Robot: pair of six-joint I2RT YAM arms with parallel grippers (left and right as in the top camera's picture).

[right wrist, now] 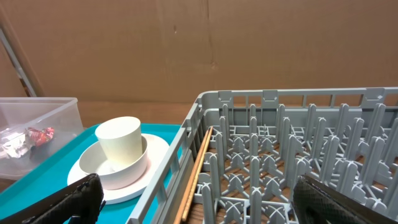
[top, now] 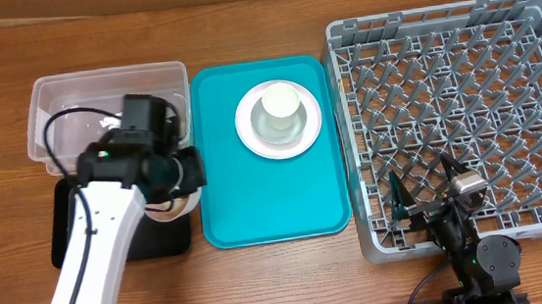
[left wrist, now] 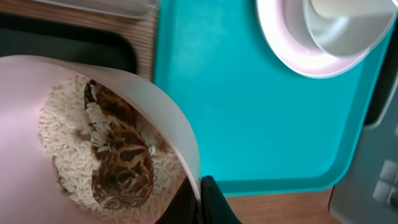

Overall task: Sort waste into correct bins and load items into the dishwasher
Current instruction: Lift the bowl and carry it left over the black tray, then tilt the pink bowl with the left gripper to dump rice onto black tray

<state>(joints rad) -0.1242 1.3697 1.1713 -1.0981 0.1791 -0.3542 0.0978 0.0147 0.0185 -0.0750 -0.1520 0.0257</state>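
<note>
My left gripper (left wrist: pixel 200 190) is shut on the rim of a pale pink bowl (left wrist: pixel 74 81) that holds white rice (left wrist: pixel 62 143) and brown food scraps (left wrist: pixel 121 165). Overhead, that gripper (top: pixel 186 175) and the bowl (top: pixel 173 209) hang at the right end of the black tray (top: pixel 111 240). The clear tub (top: pixel 108 87) lies behind it, with a red-and-white wrapper (right wrist: pixel 38 134) inside. A pale plate (top: pixel 250 134) on the teal tray carries a second bowl (right wrist: pixel 118 171) with a cup (top: pixel 280 107) standing in it. My right gripper (top: pixel 422 196) is open and empty over the grey dish rack's (top: pixel 460 66) near-left corner.
The teal serving tray (top: pixel 275 201) lies between the bins and the rack. A thin wooden stick (right wrist: pixel 198 168) rests along the rack's left inner wall. A cardboard wall (right wrist: pixel 199 43) stands behind the table. Bare wooden tabletop (top: pixel 263 281) runs along the front.
</note>
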